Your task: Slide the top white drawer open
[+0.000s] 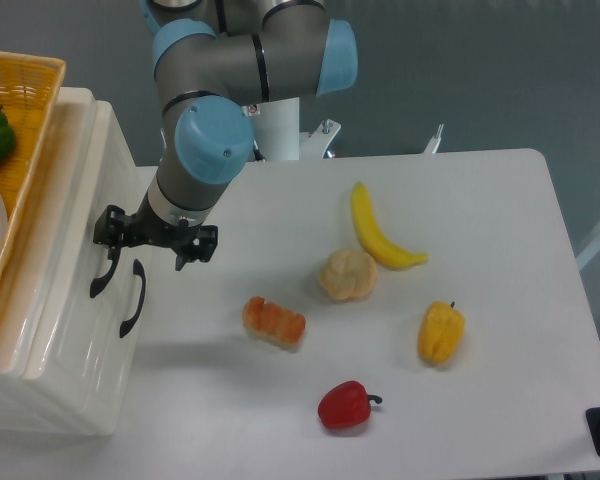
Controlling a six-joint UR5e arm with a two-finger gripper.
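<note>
Two black handles show on the cabinet front; the top white drawer (75, 210) looks shut. The tool (150, 238) sits at its handle, fingers spread wide, contact unclear.

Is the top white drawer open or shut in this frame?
Shut. The top white drawer has its front flush with the lower drawer; no gap shows. The gripper sits at its black handle.
</note>
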